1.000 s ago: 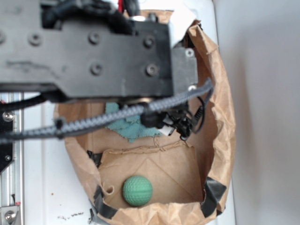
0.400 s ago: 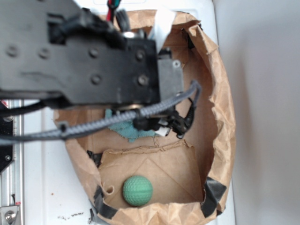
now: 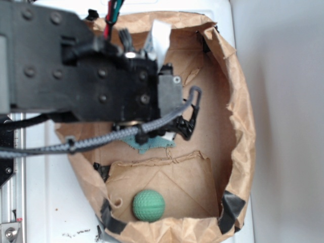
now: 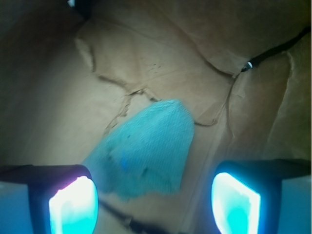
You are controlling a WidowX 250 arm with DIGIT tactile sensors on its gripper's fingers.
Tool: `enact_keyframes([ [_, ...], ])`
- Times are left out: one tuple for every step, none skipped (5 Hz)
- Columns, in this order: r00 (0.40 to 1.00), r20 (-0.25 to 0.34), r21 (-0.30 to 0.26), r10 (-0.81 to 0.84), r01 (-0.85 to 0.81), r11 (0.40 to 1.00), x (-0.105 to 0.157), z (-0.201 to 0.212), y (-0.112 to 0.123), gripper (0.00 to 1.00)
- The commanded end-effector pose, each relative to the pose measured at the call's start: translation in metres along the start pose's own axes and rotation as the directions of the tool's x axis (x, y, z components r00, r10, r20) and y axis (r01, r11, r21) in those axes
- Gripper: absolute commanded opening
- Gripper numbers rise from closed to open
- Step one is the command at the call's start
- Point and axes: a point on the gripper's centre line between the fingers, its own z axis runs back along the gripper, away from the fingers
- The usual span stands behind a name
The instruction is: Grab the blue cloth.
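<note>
- On the floor of the brown paper bag (image 3: 238,126) lies the blue cloth (image 4: 146,148), mostly hidden under the arm from outside.
- Your gripper (image 4: 153,204) is spread wide, holding nothing; the cloth sits nearer the left finger (image 4: 73,204).
- Shift slightly, probably toward the cloth's middle, descend, then pinch.
- Ignore the green ball (image 3: 149,205), well apart.

Green ball (image 3: 149,205) inside taped paper bag (image 3: 243,136).

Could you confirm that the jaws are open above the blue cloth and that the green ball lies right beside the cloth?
Not quite: the ball lies apart from the cloth, on a separate paper flap, as the exterior view shows. The jaws are indeed open above the cloth.
</note>
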Motion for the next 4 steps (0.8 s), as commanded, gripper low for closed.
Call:
enact_keyframes([
  [0.997,0.065,-0.009,0.028,-0.027,1.000,-0.0078,-0.0131,0.0017,1.00],
  [0.995,0.091,0.013,0.036,-0.038,0.999,-0.0127,-0.0200,0.0051,1.00],
  [0.993,0.115,0.012,0.012,-0.014,1.000,-0.0155,-0.0224,0.0011,1.00],
  [0.993,0.115,0.012,0.012,-0.014,1.000,-0.0155,-0.0224,0.0011,1.00],
])
